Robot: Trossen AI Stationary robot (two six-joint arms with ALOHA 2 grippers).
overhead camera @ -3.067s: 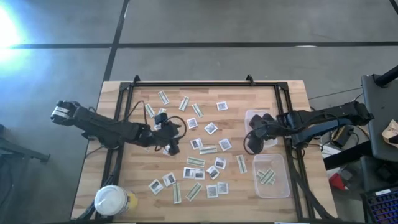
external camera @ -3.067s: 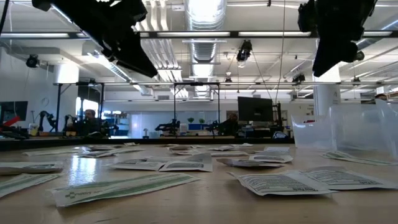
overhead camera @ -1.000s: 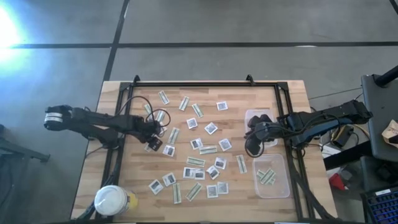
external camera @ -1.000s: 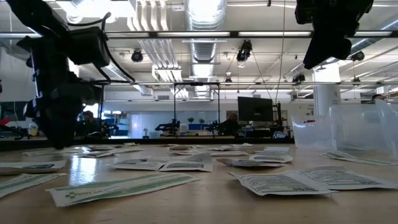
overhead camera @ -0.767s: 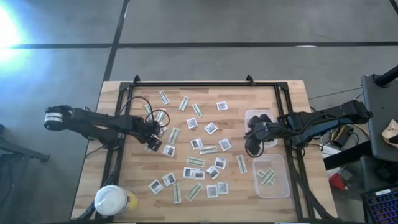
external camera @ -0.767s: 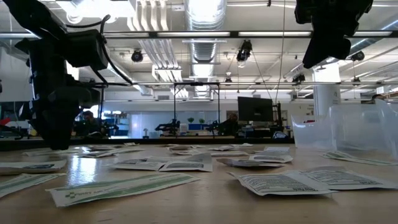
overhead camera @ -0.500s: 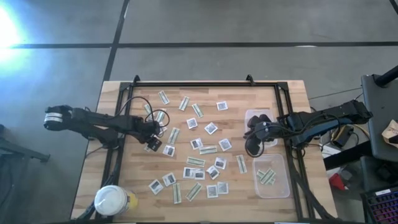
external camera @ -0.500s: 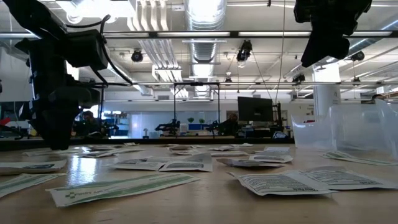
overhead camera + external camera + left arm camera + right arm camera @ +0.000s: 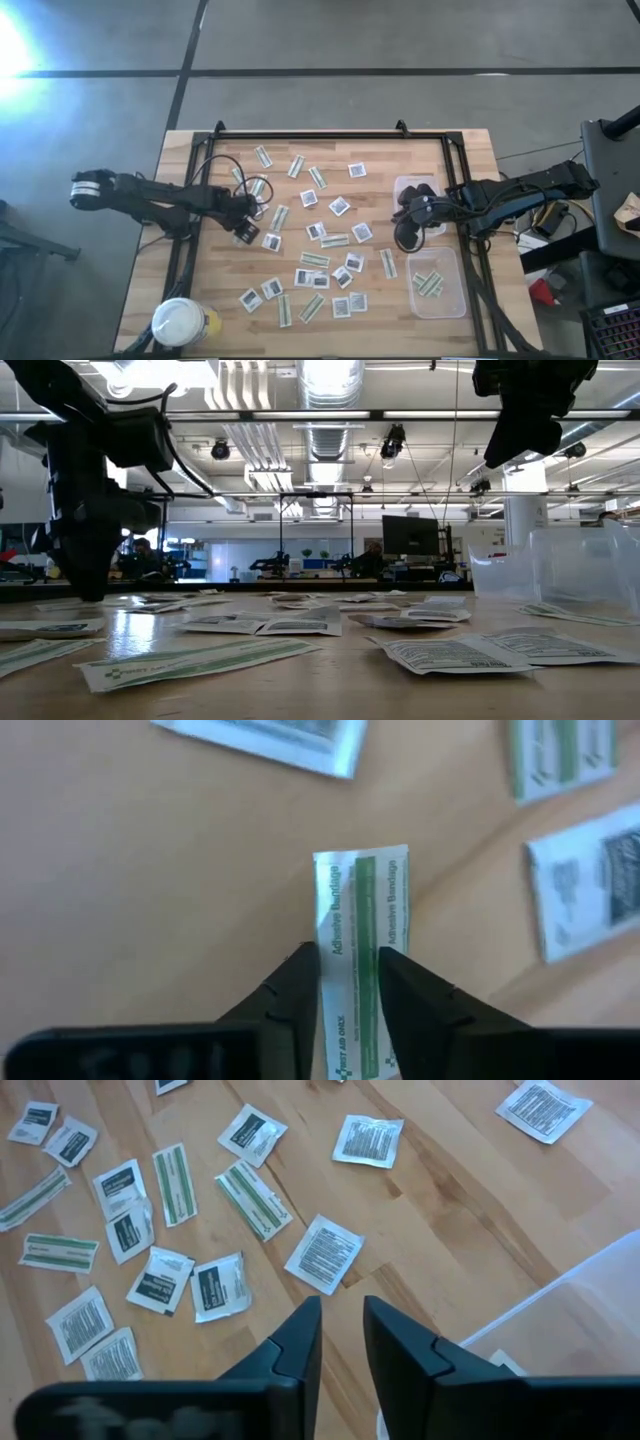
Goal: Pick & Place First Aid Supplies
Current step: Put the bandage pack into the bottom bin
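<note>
Many first aid supplies lie flat on the wooden table [image 9: 200,300]: square white packets [image 9: 339,206] and narrow green-and-white strips [image 9: 335,240]. At the table's left part, my left gripper [image 9: 243,232] is down at the tabletop, closing over one green-and-white strip [image 9: 362,900]. My right gripper [image 9: 405,238] hangs high above the table's right part, beside two clear tubs. Its fingers [image 9: 300,1345] stand a little apart with nothing between them. My left gripper has the strip between its two fingers, not yet gripped, one on each long edge [image 9: 348,965]. The fingers come steeply from above and lie across the strip. The strip's far end [image 9: 360,865] lies flat on the table beyond the fingertips.
A clear tub [image 9: 437,283] at the near right holds a few strips; a second tub [image 9: 413,188] stands behind it. A white-lidded jar [image 9: 180,322] stands at the near left corner. A black frame [image 9: 320,133] runs along the table's far edge.
My left gripper has moved across and down to the tabletop and its fingers are drawing together over the green-and-white strip. My right gripper has kept still above the table.
</note>
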